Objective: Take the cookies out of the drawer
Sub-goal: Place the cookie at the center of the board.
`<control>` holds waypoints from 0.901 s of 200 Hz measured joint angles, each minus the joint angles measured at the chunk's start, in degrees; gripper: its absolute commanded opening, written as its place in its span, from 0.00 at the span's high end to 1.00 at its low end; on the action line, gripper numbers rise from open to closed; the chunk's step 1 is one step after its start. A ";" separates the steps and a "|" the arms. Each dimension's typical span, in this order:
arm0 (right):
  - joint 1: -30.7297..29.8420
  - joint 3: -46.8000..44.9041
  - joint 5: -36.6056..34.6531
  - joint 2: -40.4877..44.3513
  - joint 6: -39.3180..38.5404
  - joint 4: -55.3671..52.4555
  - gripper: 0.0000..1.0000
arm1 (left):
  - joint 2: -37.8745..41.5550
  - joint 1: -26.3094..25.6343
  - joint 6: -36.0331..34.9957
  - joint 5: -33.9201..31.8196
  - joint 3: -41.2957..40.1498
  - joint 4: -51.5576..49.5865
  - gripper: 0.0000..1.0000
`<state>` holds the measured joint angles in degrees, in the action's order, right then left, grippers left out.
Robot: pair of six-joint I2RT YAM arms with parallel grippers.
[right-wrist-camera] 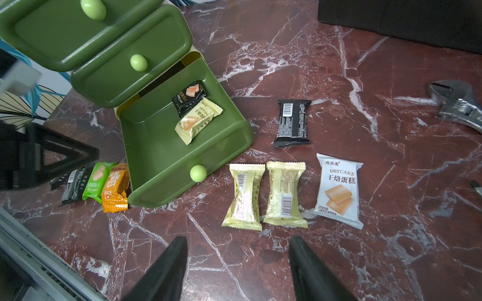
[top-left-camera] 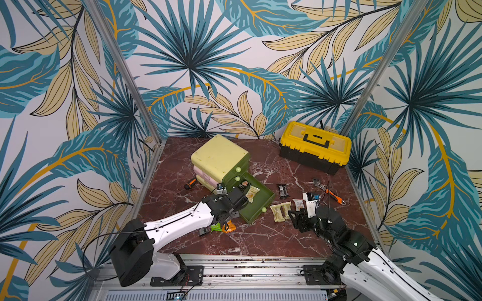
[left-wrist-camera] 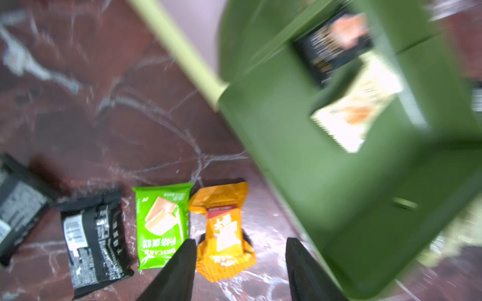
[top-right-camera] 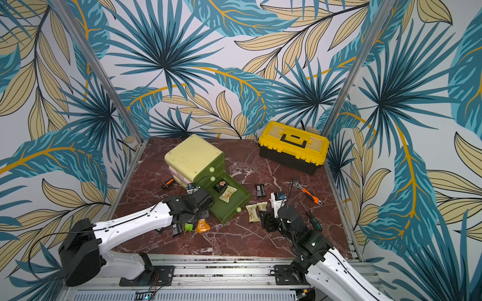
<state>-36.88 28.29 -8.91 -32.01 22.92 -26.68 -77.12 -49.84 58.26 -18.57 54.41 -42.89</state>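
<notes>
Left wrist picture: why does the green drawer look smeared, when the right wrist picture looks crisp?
Left wrist view: the dark green plastic drawer, with the black packet and cream-yellow packet inside, is smeared, likely motion blur; the bright green packet and orange packet on the marble table look fairly sharp. Right wrist view: crisp, print on the white packet is readable.

Left wrist view: your drawer [left-wrist-camera: 339,169], with the cream packet [left-wrist-camera: 357,104] and dark packet [left-wrist-camera: 331,44] in it, is smeared and the print is unreadable. The outer black packet [left-wrist-camera: 15,208] is cut by the edge. Right wrist view: the wrench [right-wrist-camera: 456,106] loses its handle off-frame. In a top view, the white packet [top-left-camera: 297,204] is half hidden behind the right arm [top-left-camera: 328,224].
</notes>
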 measured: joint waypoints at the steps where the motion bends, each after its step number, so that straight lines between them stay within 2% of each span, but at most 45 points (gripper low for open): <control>1: 0.00 0.00 0.00 -0.11 0.00 0.00 0.35 | 0.26 -0.15 -0.37 -0.04 0.15 0.13 0.41; 32: 0.00 -0.63 2.47 -1.51 0.04 3.21 0.35 | -0.44 -3.72 -10.49 -0.98 6.80 1.57 0.37; 79: 0.00 -7.63 9.07 -1.92 -0.02 13.05 0.35 | -16.11 -5.09 -23.15 -0.55 21.16 2.89 0.32; 102: 0.00 -9.05 10.25 -1.90 -0.02 14.80 0.35 | -23.04 -4.04 -26.95 1.68 26.05 2.23 0.29; 142: 0.00 -9.07 9.97 -0.24 0.00 16.59 0.35 | -28.55 0.70 -31.30 7.65 29.53 -0.72 0.28; 180: 0.00 -9.29 8.70 1.18 0.00 16.63 0.34 | -35.78 2.69 -35.89 9.42 38.69 -6.95 0.28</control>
<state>-36.88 19.00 -0.21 -30.83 22.92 -10.04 -112.90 -47.16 22.37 -9.15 93.10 -49.84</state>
